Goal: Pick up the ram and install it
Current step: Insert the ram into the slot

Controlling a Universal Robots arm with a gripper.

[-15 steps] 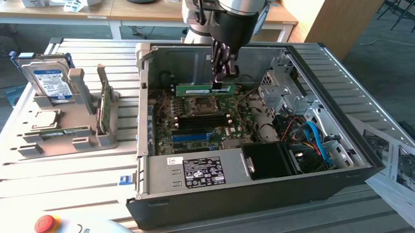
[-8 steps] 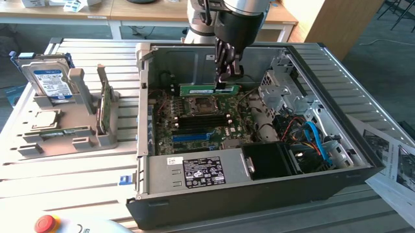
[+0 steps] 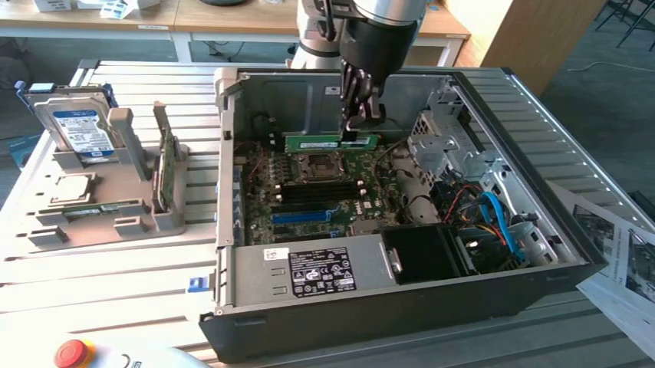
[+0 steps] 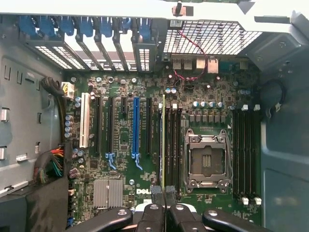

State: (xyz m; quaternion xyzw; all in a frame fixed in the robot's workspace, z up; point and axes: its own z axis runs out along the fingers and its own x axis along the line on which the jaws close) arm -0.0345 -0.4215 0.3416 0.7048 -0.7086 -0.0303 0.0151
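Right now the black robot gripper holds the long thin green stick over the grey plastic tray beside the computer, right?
No. The black gripper holds the long thin green ram stick over the green motherboard inside the open black computer case, as the exterior view shows.

- my gripper (image 3: pixel 358 132): black, smooth, faintly glossy metal
- the ram (image 3: pixel 317 142): green board, slight sheen, whitish label
- computer case (image 3: pixel 297 96): dull grey sheet metal
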